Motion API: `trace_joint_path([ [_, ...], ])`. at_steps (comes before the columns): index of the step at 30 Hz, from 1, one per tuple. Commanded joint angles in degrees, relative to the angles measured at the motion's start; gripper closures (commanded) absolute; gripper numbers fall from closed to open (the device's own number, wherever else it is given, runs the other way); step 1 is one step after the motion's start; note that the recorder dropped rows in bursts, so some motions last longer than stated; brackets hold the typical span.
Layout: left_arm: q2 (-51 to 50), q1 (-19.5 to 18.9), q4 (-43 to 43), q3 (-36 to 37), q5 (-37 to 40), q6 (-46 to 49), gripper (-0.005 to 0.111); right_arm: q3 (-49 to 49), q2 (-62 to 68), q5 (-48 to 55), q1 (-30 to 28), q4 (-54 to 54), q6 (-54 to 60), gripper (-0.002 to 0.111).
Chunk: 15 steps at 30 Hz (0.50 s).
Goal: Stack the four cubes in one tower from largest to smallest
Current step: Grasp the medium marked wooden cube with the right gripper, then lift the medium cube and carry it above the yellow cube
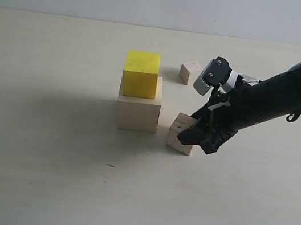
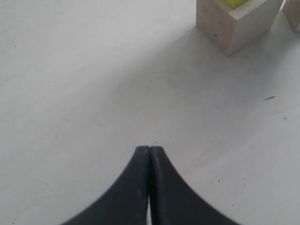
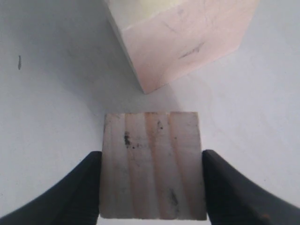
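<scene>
Ext: yellow cube (image 1: 140, 74) sits on big cube (image 1: 137, 113), mid counter (image 1: 41, 175). Small cube (image 1: 189, 72) behind them, apart. Grooved cube (image 1: 177, 130) on counter just right of big cube, R tool (image 1: 190, 135) around it.
L wrist: L tool (image 2: 149, 152) clenched, jaws touching, over counter; big cube beyond.
R wrist: R tool's pads (image 3: 89, 178) touch both sides of grooved cube, grasping it.

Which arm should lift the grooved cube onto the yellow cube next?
Right. The right gripper brackets the grooved cube, close to the yellow cube; the left gripper is shut over the table, well away.
</scene>
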<state>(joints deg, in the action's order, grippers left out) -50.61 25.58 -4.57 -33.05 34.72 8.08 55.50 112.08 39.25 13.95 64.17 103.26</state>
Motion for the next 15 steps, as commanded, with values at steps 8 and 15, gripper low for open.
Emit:
trace_joint_path([
  [8, 0.28, -0.25, 0.69, 0.23, -0.62, 0.18, 0.107, 0.41, -5.41, -0.27, 0.06, -12.16, -15.10, 0.108],
  [15, 0.93, -0.25, 0.69, 0.23, -0.62, 0.18, 0.107, 4.35, -14.32, 1.19, 0.06, -18.01, -34.53, 0.108],
])
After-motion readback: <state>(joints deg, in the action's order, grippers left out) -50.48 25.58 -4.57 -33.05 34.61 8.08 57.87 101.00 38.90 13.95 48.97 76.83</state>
